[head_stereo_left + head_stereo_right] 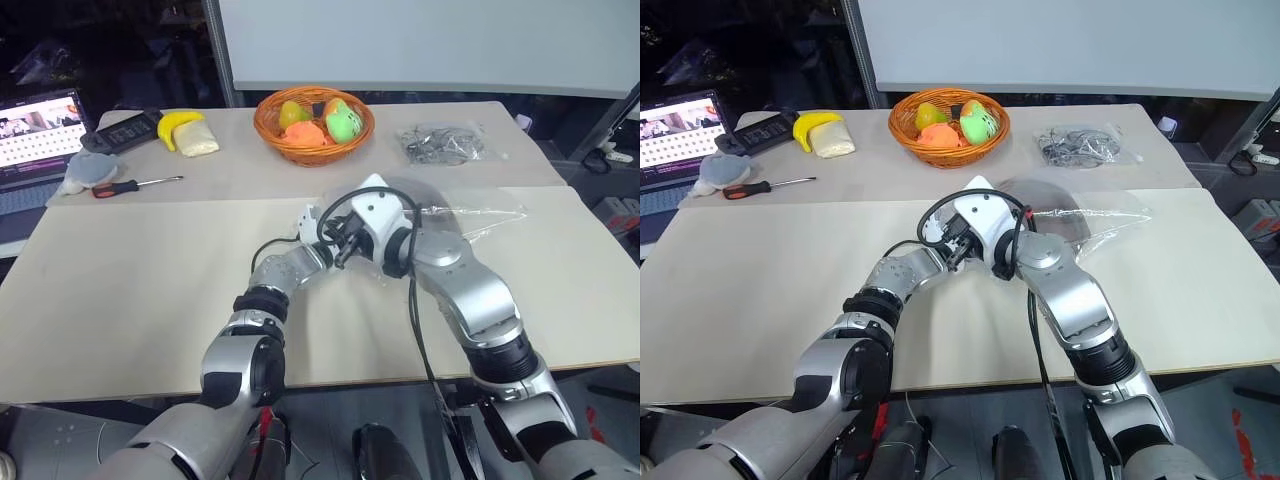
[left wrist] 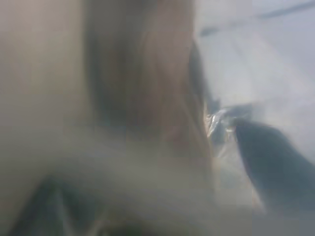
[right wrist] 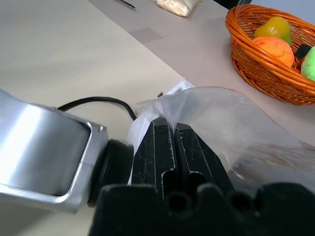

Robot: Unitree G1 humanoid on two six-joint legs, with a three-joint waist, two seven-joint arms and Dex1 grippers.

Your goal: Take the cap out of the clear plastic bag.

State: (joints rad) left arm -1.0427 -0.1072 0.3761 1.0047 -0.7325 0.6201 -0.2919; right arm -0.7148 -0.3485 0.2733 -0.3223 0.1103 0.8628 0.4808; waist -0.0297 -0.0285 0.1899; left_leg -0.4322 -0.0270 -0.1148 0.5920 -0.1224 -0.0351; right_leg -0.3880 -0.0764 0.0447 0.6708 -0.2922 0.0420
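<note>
Right pincer (image 3: pixel 173 129) pinches the clear plastic bag (image 3: pixel 236 128) edge.

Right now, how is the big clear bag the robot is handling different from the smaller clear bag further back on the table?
The clear plastic bag is larger, lies mid-table and has the right end effector shut on its edge; the smaller bag lies untouched beside the orange basket. The large bag holds a flat round cap; the smaller is packed with dark grey bits. Both are transparent and crinkly.
</note>
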